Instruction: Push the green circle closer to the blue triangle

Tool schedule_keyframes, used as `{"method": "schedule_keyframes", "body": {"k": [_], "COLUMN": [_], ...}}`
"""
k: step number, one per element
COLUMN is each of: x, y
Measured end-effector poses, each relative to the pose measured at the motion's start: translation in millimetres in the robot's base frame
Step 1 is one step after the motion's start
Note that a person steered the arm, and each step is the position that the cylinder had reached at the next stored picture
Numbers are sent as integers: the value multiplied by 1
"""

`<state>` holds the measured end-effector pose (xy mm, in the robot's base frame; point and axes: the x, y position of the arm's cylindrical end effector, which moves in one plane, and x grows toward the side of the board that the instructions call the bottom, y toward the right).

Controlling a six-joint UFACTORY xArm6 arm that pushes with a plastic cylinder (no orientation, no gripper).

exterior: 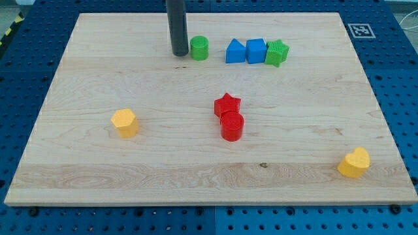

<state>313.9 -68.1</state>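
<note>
One camera looks down at a slant from the wooden board's near edge, framing the whole board.

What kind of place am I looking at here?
Likely a robotics lab bench: a wooden board on a blue perforated table, a printed marker tag, and my tip beside the green circle.
</note>
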Motion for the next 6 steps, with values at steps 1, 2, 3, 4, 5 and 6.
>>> {"method": "schedule_keyframes", "body": {"k": [1,2,3,4,5,6], "x": [-8,6,13,-7,-8,-7], "y": [-10,-11,-11,2,2,2]}}
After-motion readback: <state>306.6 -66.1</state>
